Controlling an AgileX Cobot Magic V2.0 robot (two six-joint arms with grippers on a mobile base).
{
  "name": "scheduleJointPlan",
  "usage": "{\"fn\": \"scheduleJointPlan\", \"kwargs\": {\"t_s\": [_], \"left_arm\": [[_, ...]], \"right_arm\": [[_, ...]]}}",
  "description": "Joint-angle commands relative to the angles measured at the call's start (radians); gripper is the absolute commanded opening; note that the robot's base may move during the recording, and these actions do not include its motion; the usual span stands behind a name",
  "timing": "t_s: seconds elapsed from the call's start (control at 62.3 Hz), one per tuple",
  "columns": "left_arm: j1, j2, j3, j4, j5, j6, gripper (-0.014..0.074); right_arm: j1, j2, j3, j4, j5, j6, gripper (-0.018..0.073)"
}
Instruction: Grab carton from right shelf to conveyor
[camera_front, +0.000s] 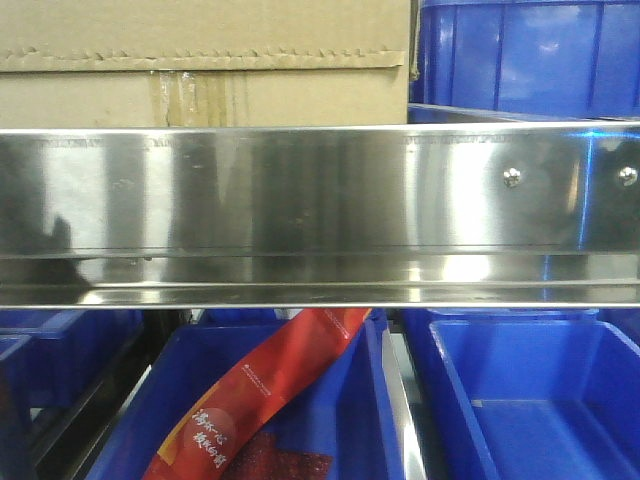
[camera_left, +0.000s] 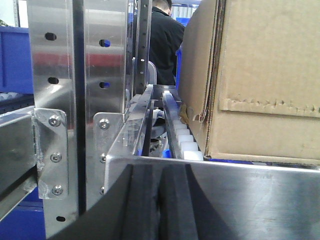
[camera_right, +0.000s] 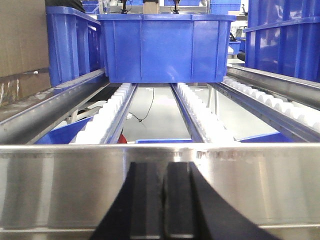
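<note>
Facing the right shelf (camera_left: 250, 195) just ahead of the left gripper (camera_left: 160, 205), with the carton (camera_left: 265, 80) standing on its rollers (camera_left: 182, 137), up to the right. Beyond the right gripper (camera_right: 162, 200), seeing a bin (camera_right: 165, 47) sitting farther back on the rollers, straight ahead.

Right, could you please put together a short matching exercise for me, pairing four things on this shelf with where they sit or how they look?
Things:
1. carton
2. steel front rail
3. red packet
4. upper blue bin, right wrist view

Descriptions:
A. lying in a lower blue bin
B. shiny, with two round screw heads
C. plastic, far along a lane of white rollers
D. brown, standing behind the rail, upper left in the front view

Pairs: 1-D, 2-B, 3-A, 4-C.
</note>
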Motion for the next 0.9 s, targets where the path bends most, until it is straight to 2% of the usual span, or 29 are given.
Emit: {"fn": "scheduleJointPlan", "kwargs": {"t_s": [0.0, 0.401, 0.707, 0.803, 0.883], "left_arm": [[0.000, -0.004, -0.003, -0.005, -0.016, 0.006, 0.0003], [-0.001, -0.004, -0.003, -0.005, -0.019, 0.006, 0.0003], [-0.001, -0.004, -0.003, -0.005, -0.065, 0.006, 0.0003], [-0.001, -0.004, -0.003, -0.005, -0.089, 0.006, 0.0003], [-0.001, -0.004, -0.003, -0.005, -0.157, 0.006, 0.0003]], "right_arm": [[-0.004, -0.004, -0.001, 0.000, -0.024, -0.007, -0.0069], [-0.004, -0.004, -0.001, 0.000, -0.024, -0.007, -0.0069], [-0.004, -0.004, -0.001, 0.000, -0.034, -0.007, -0.0069], [-0.004, -0.004, -0.001, 0.000, -0.069, -0.007, -0.0069], [-0.004, -0.004, -0.001, 0.000, -0.140, -0.007, -0.0069]]}}
